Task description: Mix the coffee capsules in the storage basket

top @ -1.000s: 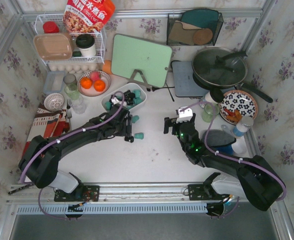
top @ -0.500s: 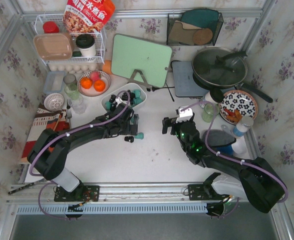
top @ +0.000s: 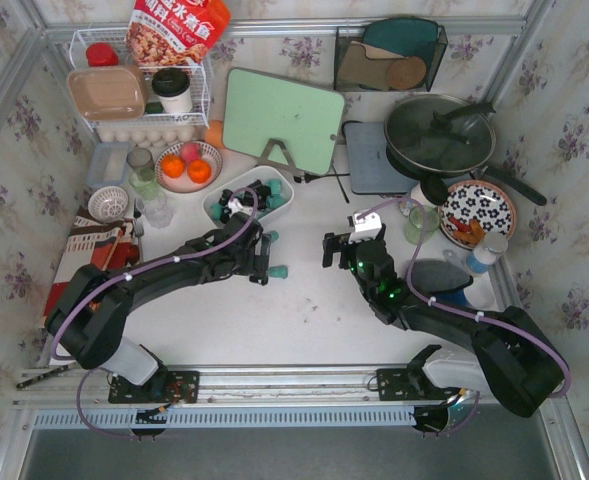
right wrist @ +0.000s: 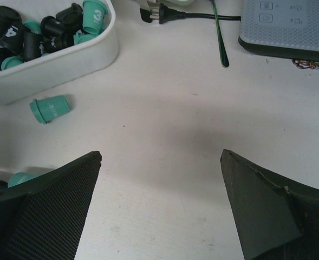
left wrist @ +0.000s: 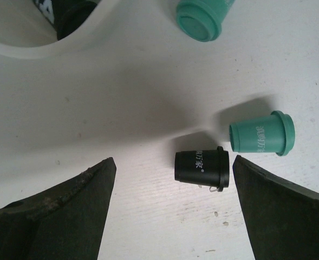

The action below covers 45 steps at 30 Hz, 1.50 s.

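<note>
White tabletop (top: 304,310), black capsule (left wrist: 201,168) loose between wide-open left end effector (left wrist: 171,181) fingers (left wrist: 62,216), teal capsule (left wrist: 262,133) beside.

walls: pale wallpaper panels printed with purple flowers (top: 574,140), three sides | frame: silver metal rails (top: 274,27) along panel edges | furniture: white matte tabletop (top: 304,320) | light: even, soft shadows

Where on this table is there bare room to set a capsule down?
Bare: the table between the two arms toward the near edge, and between the storage basket and the cooktop. Crowded: loose coffee capsules beside the left gripper; the far-left corner around the fruit bowl.
</note>
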Each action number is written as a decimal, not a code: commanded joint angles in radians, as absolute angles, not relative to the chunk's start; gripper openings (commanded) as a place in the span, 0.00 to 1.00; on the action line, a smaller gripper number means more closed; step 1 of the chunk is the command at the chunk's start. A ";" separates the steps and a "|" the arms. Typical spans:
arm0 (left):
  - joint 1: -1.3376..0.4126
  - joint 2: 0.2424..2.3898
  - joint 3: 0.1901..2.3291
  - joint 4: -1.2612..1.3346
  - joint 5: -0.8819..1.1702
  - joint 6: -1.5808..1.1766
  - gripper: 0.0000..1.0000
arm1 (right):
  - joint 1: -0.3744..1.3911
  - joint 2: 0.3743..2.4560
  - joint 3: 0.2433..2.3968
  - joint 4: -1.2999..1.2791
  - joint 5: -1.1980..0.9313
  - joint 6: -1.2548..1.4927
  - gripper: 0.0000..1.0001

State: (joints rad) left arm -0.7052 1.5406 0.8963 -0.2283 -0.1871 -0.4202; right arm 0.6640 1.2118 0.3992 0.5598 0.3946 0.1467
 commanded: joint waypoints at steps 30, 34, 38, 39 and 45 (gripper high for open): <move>-0.670 1.476 1.108 -0.289 -0.215 -0.346 0.44 | 0.664 1.184 0.405 0.555 0.410 0.156 1.00; -0.608 1.569 1.247 -0.294 -0.200 -0.299 0.44 | 0.664 1.180 0.404 0.551 0.413 0.156 1.00; -0.553 1.677 1.350 -0.253 -0.171 -0.278 0.44 | 0.664 1.182 0.402 0.552 0.417 0.156 1.00; -0.531 1.708 1.371 -0.239 -0.154 -0.282 0.44 | 0.663 1.183 0.404 0.555 0.417 0.156 1.00; -0.454 1.887 1.522 -0.236 -0.127 -0.303 0.44 | 0.664 1.194 0.406 0.555 0.420 0.152 1.00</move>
State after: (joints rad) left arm -0.4820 1.8118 1.4532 -0.2535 -0.1532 -0.3008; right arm 0.6636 1.1866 0.4004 0.5407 0.4133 0.1513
